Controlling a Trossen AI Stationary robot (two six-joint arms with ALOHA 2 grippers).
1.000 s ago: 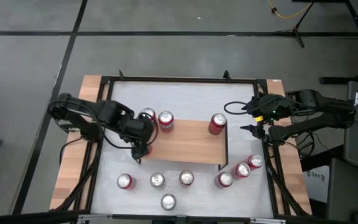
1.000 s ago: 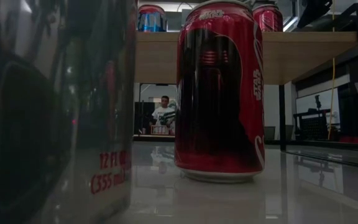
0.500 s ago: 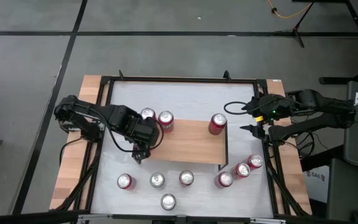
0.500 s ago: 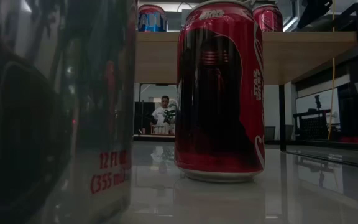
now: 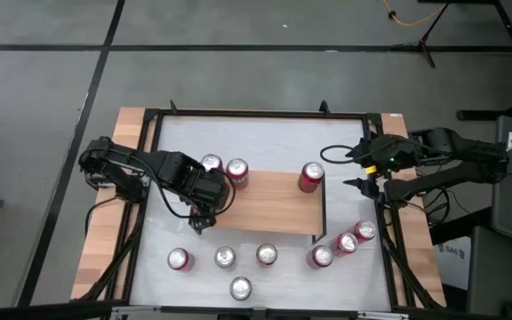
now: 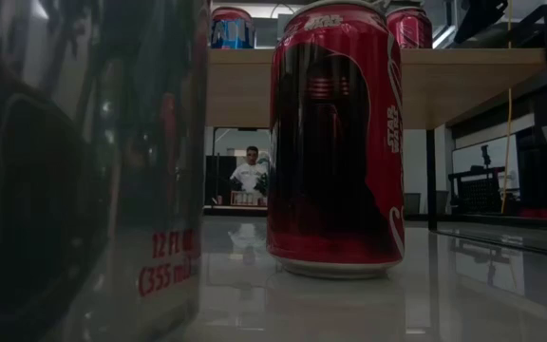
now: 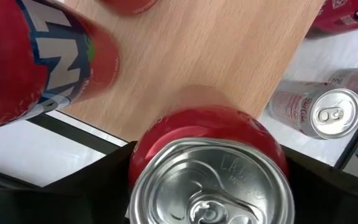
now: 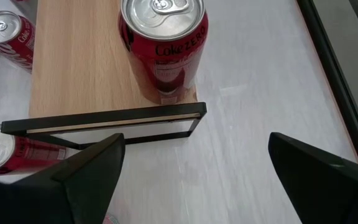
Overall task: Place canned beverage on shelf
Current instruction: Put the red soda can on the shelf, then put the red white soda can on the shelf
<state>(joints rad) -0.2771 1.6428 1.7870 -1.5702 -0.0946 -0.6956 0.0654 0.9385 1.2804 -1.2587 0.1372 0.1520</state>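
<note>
1. Straddling a red can [image 7: 207, 180] at the left end of the shelf [image 5: 269, 206], the left gripper [image 5: 204, 206] had one dark finger [image 7: 98, 193] on each side of it. Whether the fingers pressed on the can or stood just off it could not be told.
2. That can stood upright on the light plank, close to the plank's edge. From above, the gripper hid it.
3. Just beside it on the plank stood a red can with blue-and-white lettering [image 7: 42, 62]. The high view showed two silver can tops [image 5: 224, 167] side by side at that end of the shelf.
4. The right gripper [image 5: 352, 169] hung with its fingers [image 8: 92, 174] spread wide and nothing between them. It was off the right end of the shelf and well apart from the left arm.
5. In front of it a Coke Zero can [image 8: 163, 46] stood upright at the right end of the plank, near the black frame [image 8: 104, 119].
6. Seven more cans [image 5: 267, 255] stood on the white table [image 5: 256, 142] along the shelf's near side and round its right corner.
7. At table height, one red can [image 6: 335, 142] filled the middle of the low view and a blurred can [image 6: 84, 171] its left. A person [image 6: 251, 176] was visible in the room beyond, under the plank.
</note>
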